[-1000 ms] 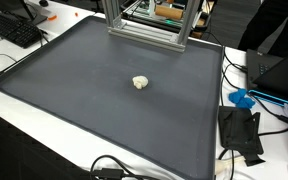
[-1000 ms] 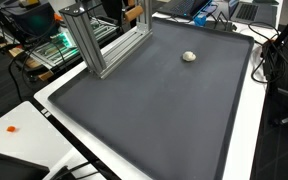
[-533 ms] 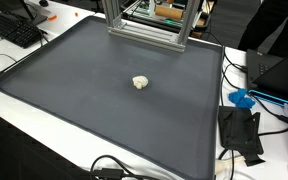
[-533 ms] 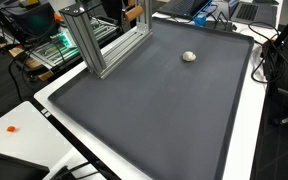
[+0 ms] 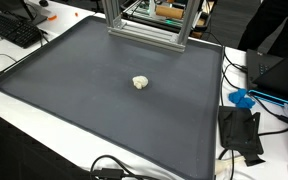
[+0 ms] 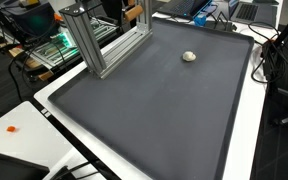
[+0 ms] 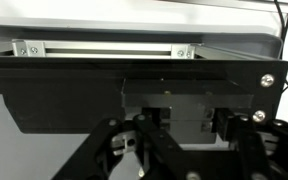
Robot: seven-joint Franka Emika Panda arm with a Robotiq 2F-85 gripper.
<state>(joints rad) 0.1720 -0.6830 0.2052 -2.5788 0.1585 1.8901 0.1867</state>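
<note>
Dark matting (image 5: 74, 100) covered the white bench (image 5: 24, 125) in both exterior views, with black cables (image 5: 109, 168) coiled at its near edge. Mid-mat lay a small pale lump (image 5: 140, 82), alone and roundish, with no clear long axis. Beyond it stood an aluminium frame (image 5: 149, 30). The wrist view showed only the jaws' linkages before a black bar (image 7: 134, 75) and a metal rail (image 7: 104, 48). Whether the jaws stood apart or together could not be told. The lump was missing from that view, so its bearing from the jaws stayed unclear.
</note>
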